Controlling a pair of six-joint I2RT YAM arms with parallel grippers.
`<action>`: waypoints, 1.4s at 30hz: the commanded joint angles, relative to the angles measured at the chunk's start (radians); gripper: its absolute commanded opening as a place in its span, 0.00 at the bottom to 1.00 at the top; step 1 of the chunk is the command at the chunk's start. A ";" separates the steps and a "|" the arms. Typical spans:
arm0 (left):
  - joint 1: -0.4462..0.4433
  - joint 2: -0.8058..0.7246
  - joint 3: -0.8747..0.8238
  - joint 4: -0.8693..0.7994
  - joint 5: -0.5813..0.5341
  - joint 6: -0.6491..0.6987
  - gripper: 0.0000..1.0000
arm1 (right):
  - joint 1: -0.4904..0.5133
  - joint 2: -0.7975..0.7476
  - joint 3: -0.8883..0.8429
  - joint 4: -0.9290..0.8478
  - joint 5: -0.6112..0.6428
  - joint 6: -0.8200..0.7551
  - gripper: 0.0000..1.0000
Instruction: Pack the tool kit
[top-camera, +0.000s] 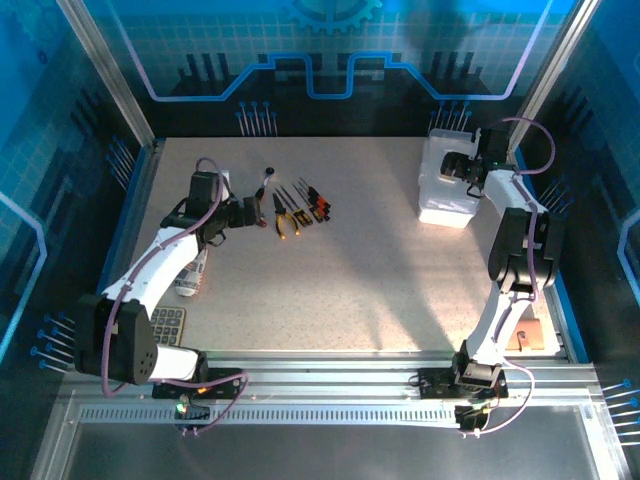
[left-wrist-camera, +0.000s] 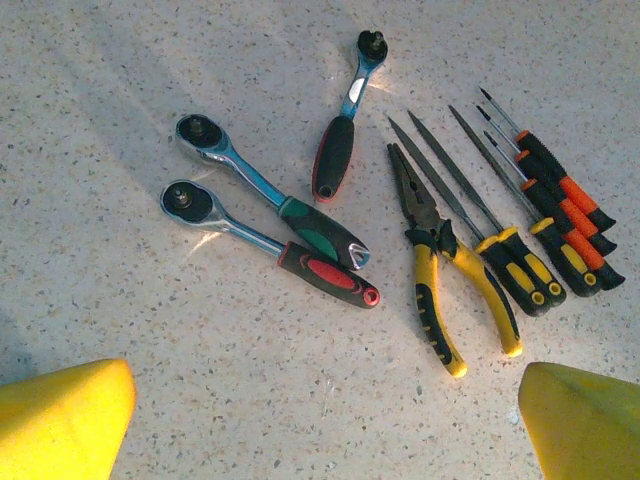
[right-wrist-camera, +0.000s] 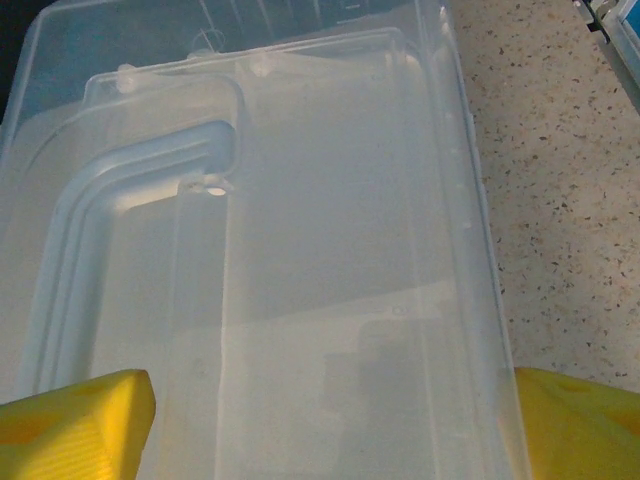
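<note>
The speckled counter (top-camera: 350, 280) sat within blue-lit walls (top-camera: 60, 150). Tools (top-camera: 295, 212) lay left of centre, the clear case (top-camera: 443, 200) at its far-right edge. Wrist views resolved ratchets (left-wrist-camera: 265, 230), pliers (left-wrist-camera: 440, 265); left fingers (left-wrist-camera: 60, 425) and right fingers (right-wrist-camera: 70, 420) stood apart.

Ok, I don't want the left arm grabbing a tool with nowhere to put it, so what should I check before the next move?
1. Left gripper open above the tools: ok.
2. Yellow-handled pliers lying flat, apart from the ratchet wrenches: ok.
3. Pliers clear of the neighbouring screwdrivers: cannot tell, the handles lie very close.
4. Clear case lid raised for loading: not ok, it looks shut.
5. Right gripper open over the case: ok.
</note>
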 joint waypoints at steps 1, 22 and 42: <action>-0.010 0.009 0.017 -0.021 0.023 -0.006 0.99 | -0.009 0.026 0.005 -0.057 -0.042 0.020 0.84; -0.037 0.028 0.024 0.009 0.072 -0.020 0.99 | 0.107 -0.399 -0.543 0.040 -0.295 0.235 0.54; -0.119 0.096 0.072 0.018 0.092 -0.027 0.99 | 0.145 -0.436 -1.056 0.733 -0.646 0.609 0.51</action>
